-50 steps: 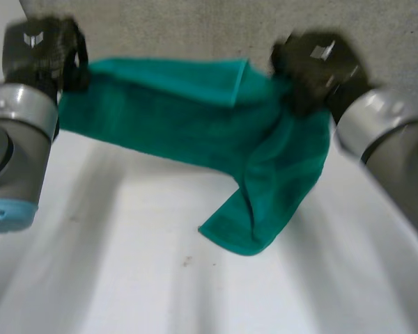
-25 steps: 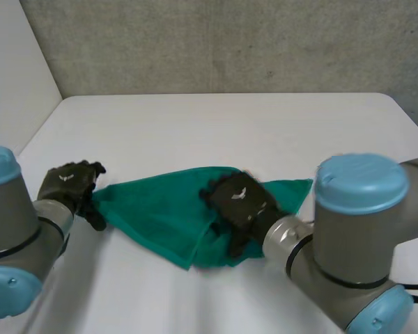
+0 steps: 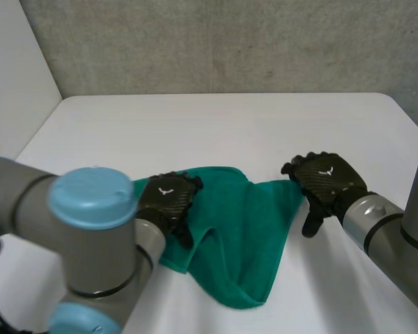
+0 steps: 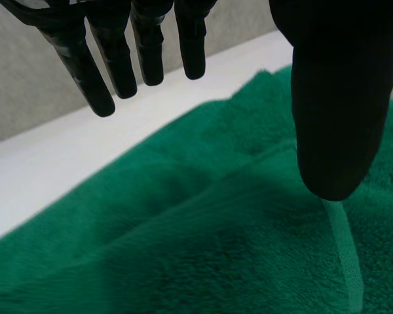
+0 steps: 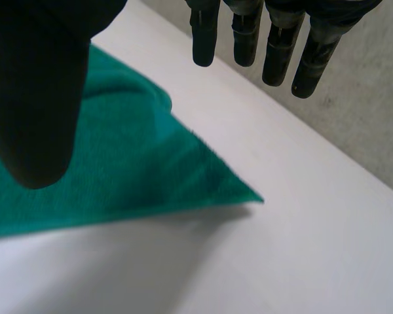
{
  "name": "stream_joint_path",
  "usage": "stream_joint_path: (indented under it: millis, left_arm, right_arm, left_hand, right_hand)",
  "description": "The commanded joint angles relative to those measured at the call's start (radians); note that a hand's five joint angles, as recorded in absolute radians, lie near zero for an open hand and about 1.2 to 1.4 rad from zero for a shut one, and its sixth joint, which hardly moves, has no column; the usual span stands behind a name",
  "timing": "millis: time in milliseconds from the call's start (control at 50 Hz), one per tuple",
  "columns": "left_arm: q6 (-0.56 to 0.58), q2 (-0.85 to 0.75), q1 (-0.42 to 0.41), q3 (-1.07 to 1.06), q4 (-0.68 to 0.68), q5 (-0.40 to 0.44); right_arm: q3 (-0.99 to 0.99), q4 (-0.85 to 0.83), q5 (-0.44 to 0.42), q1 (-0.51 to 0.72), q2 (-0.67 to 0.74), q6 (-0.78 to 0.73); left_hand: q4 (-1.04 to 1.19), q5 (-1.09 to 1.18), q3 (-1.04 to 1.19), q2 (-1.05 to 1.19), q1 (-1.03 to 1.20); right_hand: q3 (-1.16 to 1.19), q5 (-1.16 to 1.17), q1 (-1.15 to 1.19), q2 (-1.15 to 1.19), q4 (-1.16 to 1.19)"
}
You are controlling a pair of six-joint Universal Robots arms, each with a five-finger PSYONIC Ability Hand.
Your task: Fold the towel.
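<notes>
The green towel (image 3: 244, 229) lies rumpled on the near middle of the white table (image 3: 216, 125), with folds and one pointed corner toward the right. My left hand (image 3: 168, 200) rests over the towel's left part. In the left wrist view its straight fingers (image 4: 92, 72) and thumb stand apart just above the towel (image 4: 216, 248), holding nothing. My right hand (image 3: 327, 181) is beside the towel's right corner. In the right wrist view its fingers (image 5: 275, 52) are straight and spread from the thumb, over that corner of the towel (image 5: 118, 170), open and empty.
A grey wall (image 3: 230, 42) runs behind the table's far edge. My left arm (image 3: 90, 243) bulks at the near left and my right arm (image 3: 397, 243) at the near right. Bare tabletop stretches beyond the towel.
Both hands held the towel up a second ago; it now lies on the table, released. The left hand moved right onto the towel; the right hand came down beside its right corner.
</notes>
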Motion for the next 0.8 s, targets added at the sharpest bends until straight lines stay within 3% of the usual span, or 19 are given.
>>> stream_joint_path:
  millis: [20,60,80,300,400,580,800]
  left_arm:
    - [-0.027,-0.196,-0.012,0.166,-0.095,-0.026]
    - [-0.031,-0.203,-0.012,0.168,-0.108,-0.027]
    - [-0.033,-0.197,-0.012,0.164,-0.112,-0.027]
    - [-0.013,-0.019,0.002,0.119,-0.126,-0.036]
    - [0.004,0.162,0.053,0.102,-0.125,-0.023]
    - [0.084,0.326,0.071,0.104,-0.126,-0.018]
    - [0.102,0.440,0.071,0.151,-0.122,-0.018]
  right_arm:
    - [0.049,-0.007,-0.002,-0.012,0.007,-0.031]
    - [0.050,-0.007,-0.002,-0.015,0.007,-0.031]
    - [0.050,-0.009,-0.002,-0.018,0.009,-0.033]
    - [0.012,0.004,-0.003,-0.068,0.007,-0.033]
    - [0.000,0.013,-0.013,-0.076,0.004,-0.033]
    - [-0.031,0.148,-0.198,-0.079,0.012,-0.002]
    - [-0.137,0.056,-0.252,-0.067,0.189,0.312]
  left_hand:
    - [0.390,0.387,0.388,0.382,0.378]
    - [0.666,0.663,0.664,0.658,0.654]
    - [1.109,1.107,1.107,1.101,1.097]
    - [1.125,1.122,1.123,1.117,1.113]
    - [1.125,1.122,1.123,1.117,1.113]
    - [1.125,1.122,1.123,1.117,1.113]
    - [1.125,1.122,1.123,1.117,1.113]
  right_hand:
    - [-0.040,-0.063,-0.032,-0.050,-0.059]
    - [-0.040,-0.063,-0.032,-0.050,-0.059]
    - [-0.040,-0.063,-0.032,-0.050,-0.059]
    - [-0.040,-0.063,-0.032,-0.050,-0.059]
    - [-0.040,-0.063,-0.032,-0.050,-0.059]
    - [-0.040,-0.063,-0.032,-0.050,-0.059]
    - [-0.040,-0.063,-0.032,-0.050,-0.059]
